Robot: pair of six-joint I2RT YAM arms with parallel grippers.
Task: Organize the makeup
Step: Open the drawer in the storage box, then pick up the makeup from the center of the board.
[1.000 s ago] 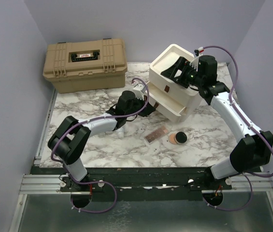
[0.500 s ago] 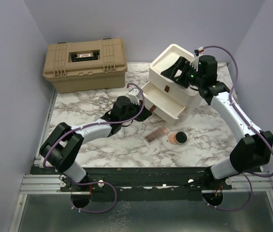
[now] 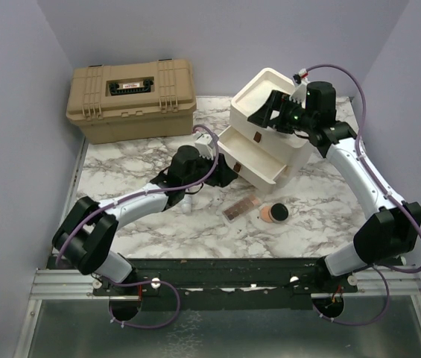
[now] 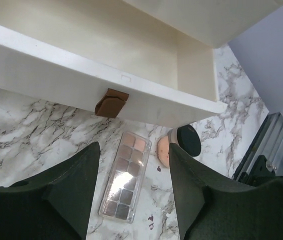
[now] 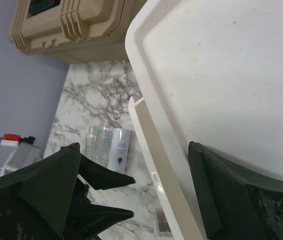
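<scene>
The pink palette [image 3: 241, 208] lies flat on the marble, and the round black compact [image 3: 273, 213] with peach powder sits just right of it. Both show between my left gripper's fingers from above: palette [image 4: 125, 176], compact [image 4: 181, 147]. My left gripper [image 3: 221, 170] is open and empty, just in front of the open lower drawer [image 4: 106, 45] and its brown handle [image 4: 111, 102]. Whitish bottles [image 5: 106, 147] lie side by side left of the drawer unit. My right gripper [image 3: 270, 112] is open over the unit's top [image 5: 221, 75]. Brushes are out of view.
The cream drawer unit [image 3: 251, 97] stands at the back right, turned at an angle. The tan toolbox [image 3: 132, 97] stands shut at the back left. A metal rail [image 4: 261, 150] runs along the table's near edge.
My left gripper's jaws have opened and let go of the brown drawer handle, and the left elbow has swung left. The right arm has hardly moved.
</scene>
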